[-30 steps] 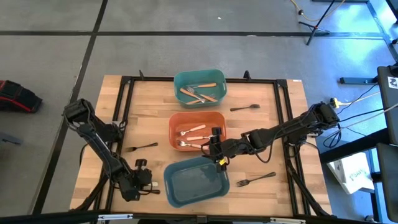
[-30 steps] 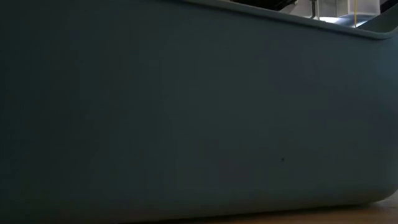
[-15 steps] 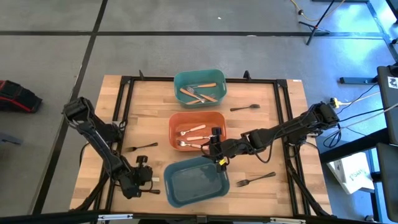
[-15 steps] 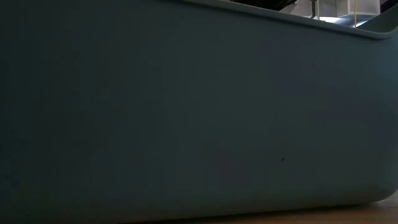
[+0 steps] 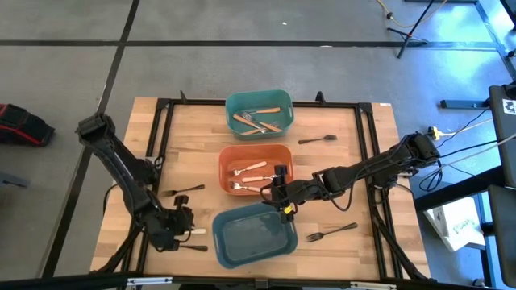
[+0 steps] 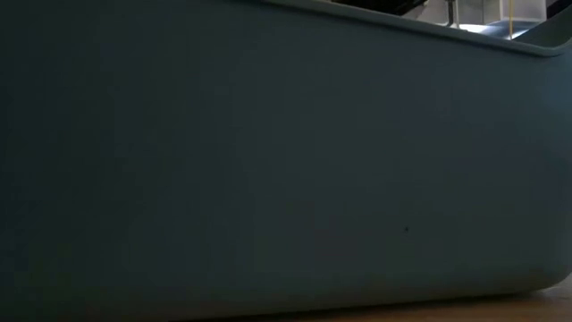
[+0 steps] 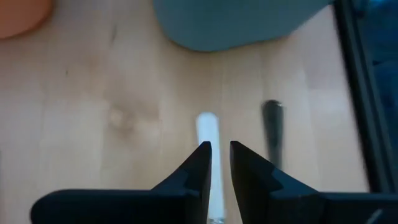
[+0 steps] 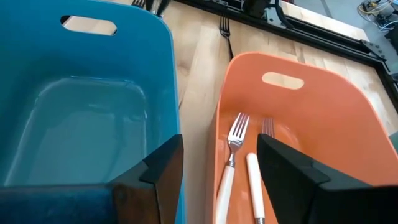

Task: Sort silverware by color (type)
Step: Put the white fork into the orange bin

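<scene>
Beside the blue-grey bin [image 5: 254,234], left gripper [image 7: 216,163] is above a cream-handled fork [image 7: 208,140] for sorting; right gripper [image 8: 214,165] hovers wide.

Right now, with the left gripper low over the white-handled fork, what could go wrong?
1. The white-handled fork lies off centre under the left gripper, so it may twist or slip when lifted.
2. A dark fork lies close beside it and might get bumped.
3. The right gripper hangs open at the orange bin, probably this fork's destination; the arms could meet.
</scene>
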`<state>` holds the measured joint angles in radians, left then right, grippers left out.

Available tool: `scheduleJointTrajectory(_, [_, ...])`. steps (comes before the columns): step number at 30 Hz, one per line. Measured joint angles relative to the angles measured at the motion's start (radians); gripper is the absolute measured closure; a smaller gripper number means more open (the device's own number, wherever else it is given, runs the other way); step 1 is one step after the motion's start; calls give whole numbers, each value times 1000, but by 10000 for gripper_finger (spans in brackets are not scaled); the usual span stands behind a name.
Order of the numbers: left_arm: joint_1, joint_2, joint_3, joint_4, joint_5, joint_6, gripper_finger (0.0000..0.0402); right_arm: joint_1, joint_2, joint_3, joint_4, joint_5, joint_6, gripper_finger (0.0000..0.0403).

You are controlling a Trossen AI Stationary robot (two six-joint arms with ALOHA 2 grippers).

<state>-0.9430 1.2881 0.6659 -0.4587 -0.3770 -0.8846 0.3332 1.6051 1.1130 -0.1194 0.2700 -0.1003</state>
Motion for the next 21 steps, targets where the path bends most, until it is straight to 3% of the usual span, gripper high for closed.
scheduleJointTrajectory(8, [1, 29, 0, 1, 32, -30, 343, 0, 0, 0, -21, -1, 22, 213])
scheduleJointTrajectory(18, [3, 81, 1, 2, 185, -134, 291, 0, 0, 0, -19, 3, 25, 213])
scheduleJointTrajectory(21, [2, 81, 1, 2, 171, -130, 286, 0, 0, 0, -19, 8, 25, 213])
